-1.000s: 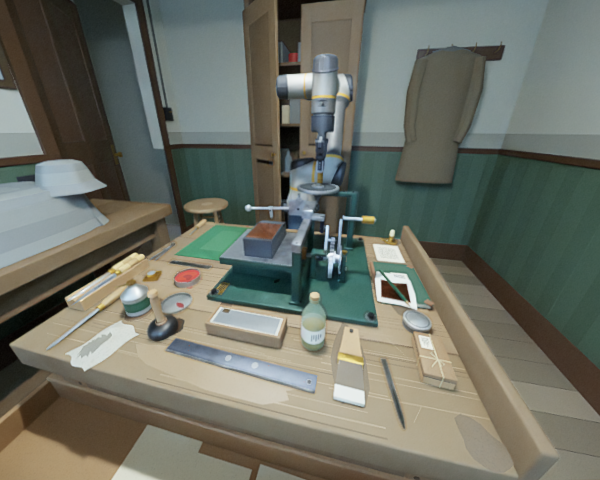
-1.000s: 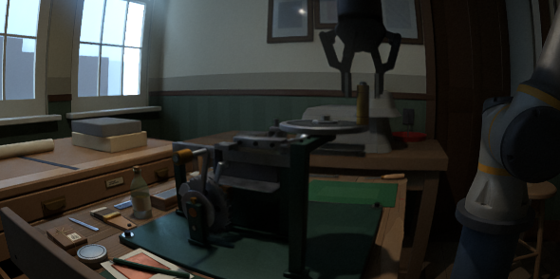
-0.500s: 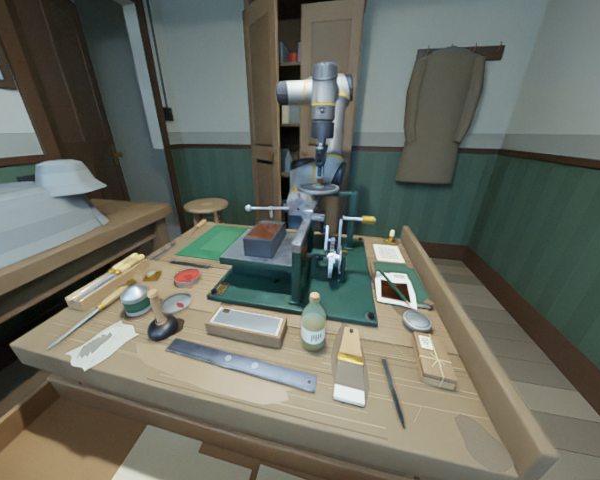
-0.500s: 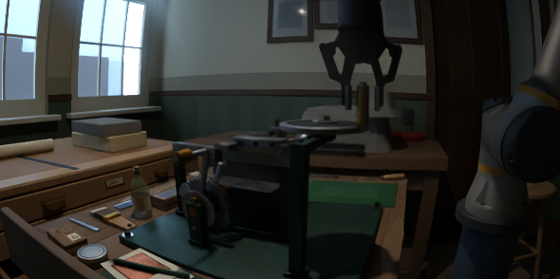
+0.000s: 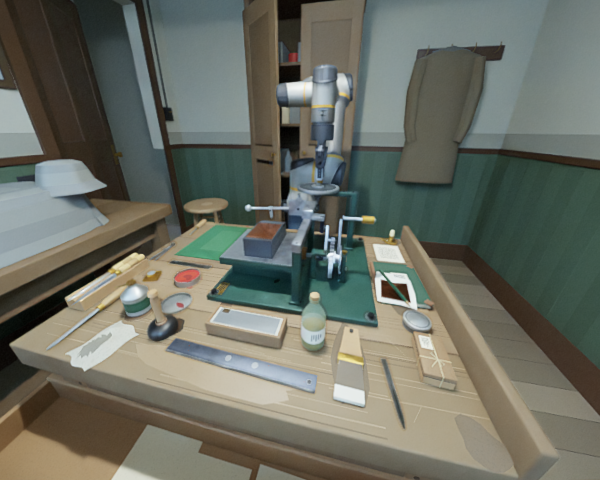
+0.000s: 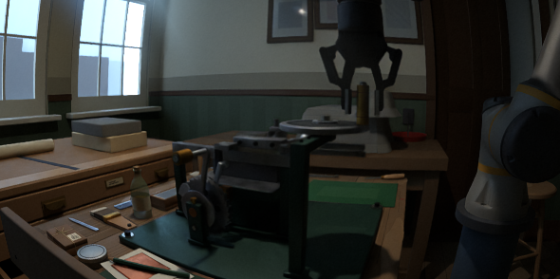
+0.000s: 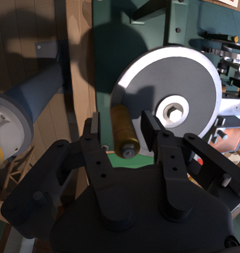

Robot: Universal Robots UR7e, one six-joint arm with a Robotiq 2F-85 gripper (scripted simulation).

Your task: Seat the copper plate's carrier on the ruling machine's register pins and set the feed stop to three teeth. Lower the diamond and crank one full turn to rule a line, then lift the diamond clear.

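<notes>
The brass crank handle (image 7: 124,130) stands upright on the rim of the grey handwheel (image 7: 172,95) atop the green ruling machine (image 5: 295,263), and my gripper (image 7: 121,124) hangs over it, open and holding nothing, with the handle between its fingers (image 6: 361,101). The copper plate's carrier (image 5: 264,238) sits on the machine's grey bed, left of the upright column. A toothed feed wheel (image 6: 201,203) and a small side crank (image 5: 360,219) are at the machine's right end. The diamond is hidden from me.
The machine's green column (image 6: 296,201) and handwheel lie right under my gripper. A bottle (image 5: 313,323), a sharpening stone (image 5: 246,325), a steel rule (image 5: 241,364), a brush (image 5: 350,369) and tins crowd the bench front. A raised board (image 5: 471,336) edges the right side.
</notes>
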